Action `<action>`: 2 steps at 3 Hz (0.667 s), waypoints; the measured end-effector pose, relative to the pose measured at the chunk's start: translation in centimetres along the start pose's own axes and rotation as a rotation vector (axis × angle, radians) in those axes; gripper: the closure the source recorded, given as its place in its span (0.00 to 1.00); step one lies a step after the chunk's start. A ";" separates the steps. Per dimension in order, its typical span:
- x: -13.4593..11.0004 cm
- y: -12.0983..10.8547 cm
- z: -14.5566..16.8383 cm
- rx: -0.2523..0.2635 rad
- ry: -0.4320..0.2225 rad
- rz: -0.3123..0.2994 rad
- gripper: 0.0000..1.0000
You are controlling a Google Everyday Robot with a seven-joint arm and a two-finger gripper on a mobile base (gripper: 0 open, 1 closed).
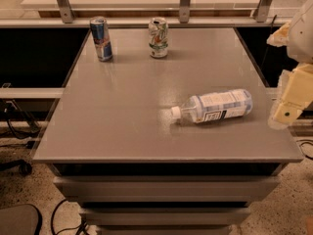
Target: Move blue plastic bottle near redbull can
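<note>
Gripper (287,109) off the table (122,116) right edge, open.
Blue plastic bottle (215,106) lying flat just left of gripper, not touching; redbull can (101,38) upright far left at back, white-green can (158,37) nearby.

1. I see the bottle (212,106) lying on its side at 4 o'clock on the table (122,131), cap (175,112) pointing to 9 o'clock.
2. The blue can (101,38) stands at 11 o'clock, the white-and-green can (158,37) at 12.
3. My gripper (288,104) hangs at 3 o'clock, beside the table's edge.
</note>
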State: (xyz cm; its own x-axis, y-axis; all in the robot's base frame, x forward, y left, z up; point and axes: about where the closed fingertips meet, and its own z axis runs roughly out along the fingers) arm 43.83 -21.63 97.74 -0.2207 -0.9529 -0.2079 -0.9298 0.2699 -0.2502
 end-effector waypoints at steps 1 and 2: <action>-0.1 -0.1 -0.2 0.012 -0.017 -0.011 0.00; -1.5 -0.7 1.2 -0.001 -0.037 -0.099 0.00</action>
State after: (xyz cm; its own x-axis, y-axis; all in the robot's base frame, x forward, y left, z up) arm 45.13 -20.20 97.05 -0.1168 -0.9691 -0.2171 -0.9467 0.1748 -0.2707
